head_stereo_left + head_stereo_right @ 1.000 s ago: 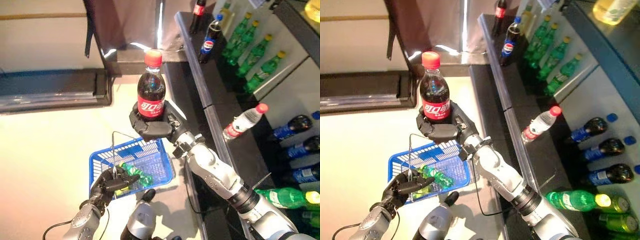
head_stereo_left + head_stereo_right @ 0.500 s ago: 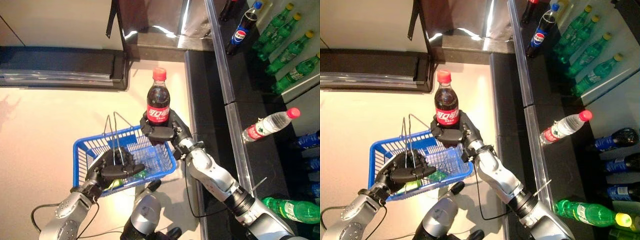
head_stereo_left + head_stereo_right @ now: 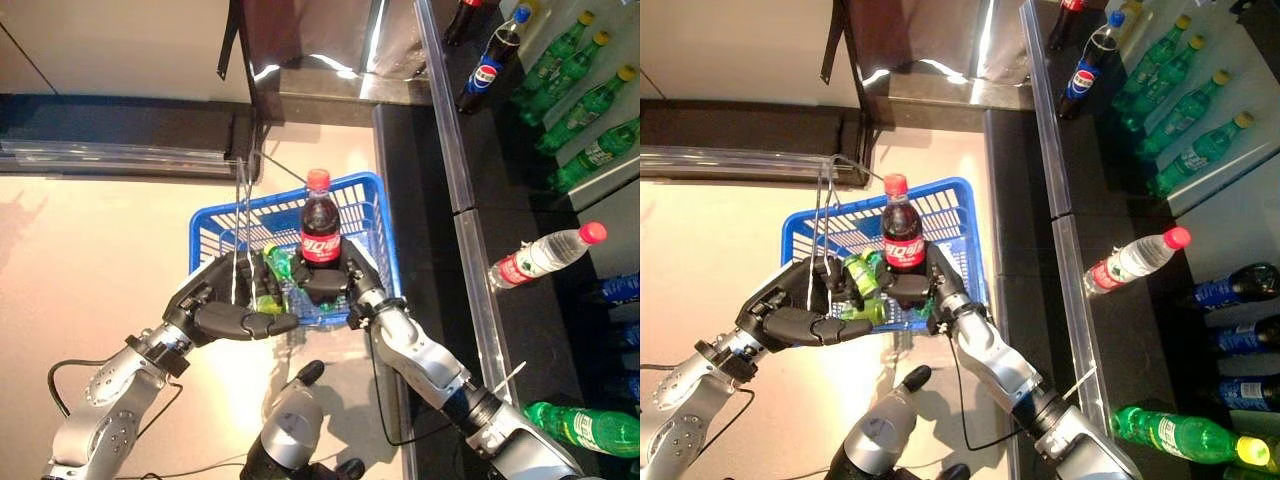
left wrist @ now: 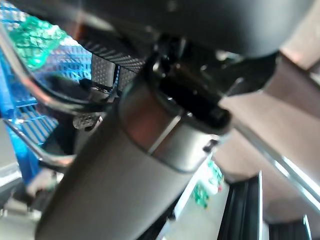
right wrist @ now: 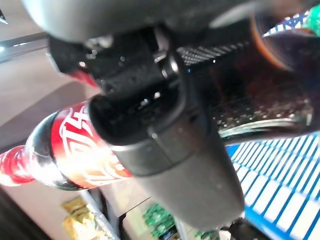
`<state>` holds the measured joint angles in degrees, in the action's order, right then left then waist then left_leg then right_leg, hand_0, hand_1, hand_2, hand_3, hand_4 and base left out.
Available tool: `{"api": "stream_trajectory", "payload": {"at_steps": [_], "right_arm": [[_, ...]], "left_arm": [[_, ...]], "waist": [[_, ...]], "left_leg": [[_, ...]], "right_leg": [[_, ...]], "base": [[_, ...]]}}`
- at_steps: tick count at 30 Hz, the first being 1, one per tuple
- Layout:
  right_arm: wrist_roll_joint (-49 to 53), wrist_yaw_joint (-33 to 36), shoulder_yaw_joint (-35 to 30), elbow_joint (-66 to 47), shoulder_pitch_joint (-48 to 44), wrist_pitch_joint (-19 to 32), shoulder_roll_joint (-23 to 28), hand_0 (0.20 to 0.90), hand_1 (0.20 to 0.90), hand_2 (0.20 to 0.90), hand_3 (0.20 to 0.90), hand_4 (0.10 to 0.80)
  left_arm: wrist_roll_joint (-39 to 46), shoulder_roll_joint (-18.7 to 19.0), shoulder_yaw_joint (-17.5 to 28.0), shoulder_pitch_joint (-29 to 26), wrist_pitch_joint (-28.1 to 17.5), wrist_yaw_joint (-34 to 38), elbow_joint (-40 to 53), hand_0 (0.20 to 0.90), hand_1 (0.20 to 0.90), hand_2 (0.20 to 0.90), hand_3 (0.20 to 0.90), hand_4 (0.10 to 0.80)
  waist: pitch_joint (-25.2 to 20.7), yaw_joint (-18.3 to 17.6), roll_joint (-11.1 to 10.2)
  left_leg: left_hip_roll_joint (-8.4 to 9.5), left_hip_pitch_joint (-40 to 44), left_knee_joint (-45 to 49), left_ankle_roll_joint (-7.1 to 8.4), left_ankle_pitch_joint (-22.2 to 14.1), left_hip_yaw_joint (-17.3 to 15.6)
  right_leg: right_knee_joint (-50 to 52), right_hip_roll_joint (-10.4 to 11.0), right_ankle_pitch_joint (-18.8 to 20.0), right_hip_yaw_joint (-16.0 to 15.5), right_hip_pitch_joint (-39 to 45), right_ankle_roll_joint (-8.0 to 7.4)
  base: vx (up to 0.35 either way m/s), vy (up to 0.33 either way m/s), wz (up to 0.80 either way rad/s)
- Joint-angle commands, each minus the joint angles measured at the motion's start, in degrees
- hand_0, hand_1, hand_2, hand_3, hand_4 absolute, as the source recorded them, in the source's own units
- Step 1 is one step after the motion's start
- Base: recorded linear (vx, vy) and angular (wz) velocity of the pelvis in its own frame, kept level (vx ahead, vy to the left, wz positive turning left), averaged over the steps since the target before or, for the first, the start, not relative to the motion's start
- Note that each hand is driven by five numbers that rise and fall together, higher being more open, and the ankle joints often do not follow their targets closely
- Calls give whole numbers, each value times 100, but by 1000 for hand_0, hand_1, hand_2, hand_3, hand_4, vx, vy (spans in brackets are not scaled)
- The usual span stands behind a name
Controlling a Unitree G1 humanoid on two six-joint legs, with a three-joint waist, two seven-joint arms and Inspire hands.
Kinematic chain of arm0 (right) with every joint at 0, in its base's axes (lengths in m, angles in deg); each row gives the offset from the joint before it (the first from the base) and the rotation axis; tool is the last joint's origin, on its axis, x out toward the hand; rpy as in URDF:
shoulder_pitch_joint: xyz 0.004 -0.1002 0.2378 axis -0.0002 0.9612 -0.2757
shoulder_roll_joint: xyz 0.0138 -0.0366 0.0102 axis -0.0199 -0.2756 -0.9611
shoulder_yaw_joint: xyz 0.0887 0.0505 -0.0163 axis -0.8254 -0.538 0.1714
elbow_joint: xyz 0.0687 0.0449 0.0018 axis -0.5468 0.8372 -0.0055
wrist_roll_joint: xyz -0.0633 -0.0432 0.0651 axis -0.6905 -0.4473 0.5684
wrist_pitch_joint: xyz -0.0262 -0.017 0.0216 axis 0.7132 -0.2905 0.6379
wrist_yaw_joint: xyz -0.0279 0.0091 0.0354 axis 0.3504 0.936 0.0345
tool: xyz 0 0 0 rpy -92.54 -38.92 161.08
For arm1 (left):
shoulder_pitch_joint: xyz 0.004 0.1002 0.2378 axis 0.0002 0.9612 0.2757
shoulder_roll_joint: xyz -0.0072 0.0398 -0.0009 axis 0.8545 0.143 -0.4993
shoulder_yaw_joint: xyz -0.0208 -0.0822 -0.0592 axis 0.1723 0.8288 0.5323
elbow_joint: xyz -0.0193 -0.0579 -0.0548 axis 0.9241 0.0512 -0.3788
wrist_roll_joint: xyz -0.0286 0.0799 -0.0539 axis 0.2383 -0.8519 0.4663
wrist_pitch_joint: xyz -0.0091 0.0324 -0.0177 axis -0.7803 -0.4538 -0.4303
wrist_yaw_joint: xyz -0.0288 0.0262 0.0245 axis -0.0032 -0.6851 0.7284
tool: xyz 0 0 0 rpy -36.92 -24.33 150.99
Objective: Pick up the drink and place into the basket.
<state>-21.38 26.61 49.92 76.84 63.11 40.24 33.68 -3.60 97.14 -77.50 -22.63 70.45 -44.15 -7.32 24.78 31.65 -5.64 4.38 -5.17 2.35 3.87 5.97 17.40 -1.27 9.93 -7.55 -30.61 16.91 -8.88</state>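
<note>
Clear water bottle (image 3: 543, 255) standing on dark shelf (image 3: 432, 180)

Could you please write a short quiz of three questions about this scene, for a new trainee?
1. True or false: the cola bottle is lying flat on the floor outside the blue basket.
2. Multiple choice: what does the left hand hold? A) a water bottle B) the basket's wire handles C) nothing
3. Short answer: what already lies inside the basket beside the cola bottle?

Key
1. False. It is upright in the right hand, over the inside of the basket.
2. B.
3. A green bottle.
</note>
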Motion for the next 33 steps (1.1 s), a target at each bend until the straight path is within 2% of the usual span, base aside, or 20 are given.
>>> {"api": "stream_trajectory", "payload": {"at_steps": [1,8,12,17,21,27,28,29,30,33], "right_arm": [[-123,57,376,-232,-266,966,-526,300,300,300,200,100],[153,46,389,841,40,968,-665,300,300,300,200,100],[388,28,382,1444,63,898,-829,300,300,300,200,100],[497,-83,417,2047,-38,686,-992,300,300,300,200,100],[262,-407,598,2449,49,149,-1089,300,300,300,200,100],[-305,-344,831,3435,75,-956,-1284,300,300,300,200,100],[-307,-345,827,3439,71,-956,-1287,300,300,300,200,100],[-562,-342,848,3824,-77,-1257,-1348,300,300,300,200,100],[-705,-393,876,4017,-166,-1419,-1407,300,300,300,200,100],[-1059,-509,936,4542,-518,-1838,-1553,300,300,300,200,100]], "left_arm": [[906,-21,580,-953,-2257,-1013,1832,300,300,300,200,100],[1456,220,621,-1088,-2203,-1421,2089,300,300,300,200,100],[1716,229,364,-1331,-1946,-1842,2263,300,300,300,200,100],[1556,195,20,-1702,-1802,-1807,2369,300,300,300,200,100],[1460,201,-168,-1941,-1751,-1703,2470,300,300,300,200,100],[1194,2,-417,-2141,-1644,-1601,2568,300,300,300,200,100],[1192,3,-420,-2145,-1643,-1599,2568,300,300,300,200,100],[1052,-104,-538,-2194,-1634,-1576,2605,300,300,300,200,100],[967,-168,-576,-2202,-1612,-1580,2613,300,300,300,200,100],[744,-377,-766,-2305,-1505,-1567,2644,300,300,300,200,100]], "waist": [[-1358,-41,182],[-1413,-17,145],[-1392,15,92],[-1401,2,60],[-1414,-16,41],[-1376,33,7],[-1374,35,6],[-1327,59,6],[-1310,93,-23],[-1256,182,-67]], "left_leg": [[-385,304,358,187,-551,-117],[-394,325,397,204,-577,-101],[-396,303,436,222,-585,-64],[-395,325,415,219,-581,-60],[-390,315,409,215,-577,-75],[-364,244,428,207,-575,-58],[-364,243,429,207,-575,-58],[-297,134,462,173,-442,-19],[-343,184,456,200,-564,-16],[-324,140,467,188,-543,44]], "right_leg": [[553,-50,200,79,-327,349],[593,-32,191,45,-289,324],[630,-34,201,16,-295,316],[649,-43,208,43,-301,304],[675,-33,202,81,-338,285],[702,-24,203,75,-391,268],[702,-24,203,75,-392,268],[684,10,333,-3,-449,285],[706,-36,225,70,-420,275],[722,-50,250,44,-441,290]], "base": [[38,1,5],[40,-2,3],[40,-25,4],[48,-5,4],[43,18,-1],[12,5,-1],[-63,35,4],[-7,-32,4],[-7,-43,8],[33,-53,13]]}}
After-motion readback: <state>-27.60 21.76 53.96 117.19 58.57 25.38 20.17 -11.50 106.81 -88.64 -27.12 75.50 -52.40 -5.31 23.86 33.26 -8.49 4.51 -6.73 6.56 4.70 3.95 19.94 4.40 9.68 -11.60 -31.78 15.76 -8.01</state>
